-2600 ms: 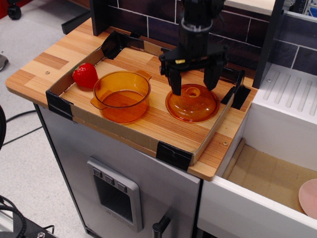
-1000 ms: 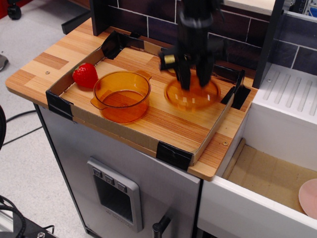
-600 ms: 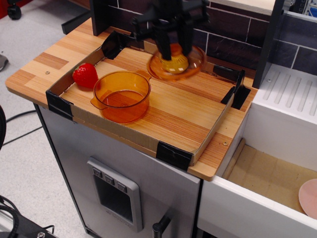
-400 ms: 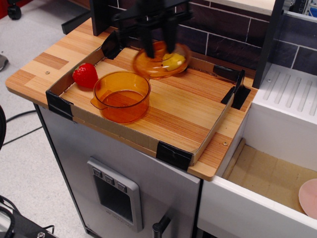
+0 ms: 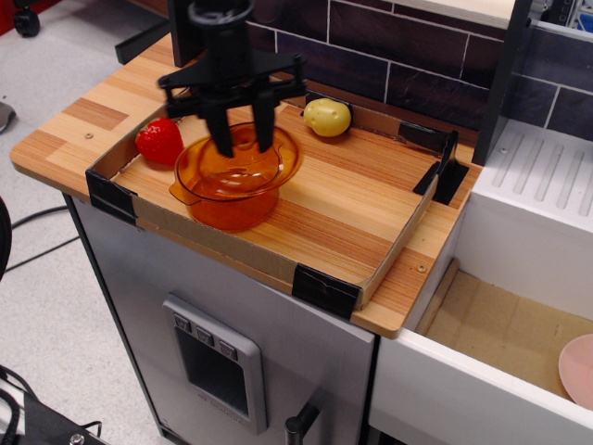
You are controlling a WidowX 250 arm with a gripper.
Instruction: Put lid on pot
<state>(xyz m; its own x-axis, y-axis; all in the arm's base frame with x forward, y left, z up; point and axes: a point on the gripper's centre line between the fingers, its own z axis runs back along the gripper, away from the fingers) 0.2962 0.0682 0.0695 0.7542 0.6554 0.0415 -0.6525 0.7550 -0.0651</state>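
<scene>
Hand (image 5: 243, 144) is pointing straight down over the pot (image 5: 227, 190), fingers (image 5: 223, 139) pinched in on the middle of the lid (image 5: 248, 158), so I read it as gripping the lid by its knob. The knob itself is hidden behind the fingers.

Lid is over the pot mouth, offset a bit toward the right and back, its right edge overhanging the pot rim. It looks slightly tilted. Can't tell if it's touching the rim or just above it; both parts are see-through orange and blend together.

Pot sits at the left-front of the cardboard tray (image 5: 371, 269), one flat handle visible at its front-left.

Strawberry (image 5: 159, 141) is just beside the pot on the left, near the tray's left wall. Small yellow potato-like thing (image 5: 327, 117) is at the back of the tray, to the right of the hand and apart from the pot.

Tray has black-taped corners and rests on the wooden bench (image 5: 83, 116). Dark brick wall (image 5: 417, 46) behind. White sink (image 5: 528, 260) on the right, with a pink plate (image 5: 578, 369) at its bottom corner, partly cut off by the frame.
</scene>
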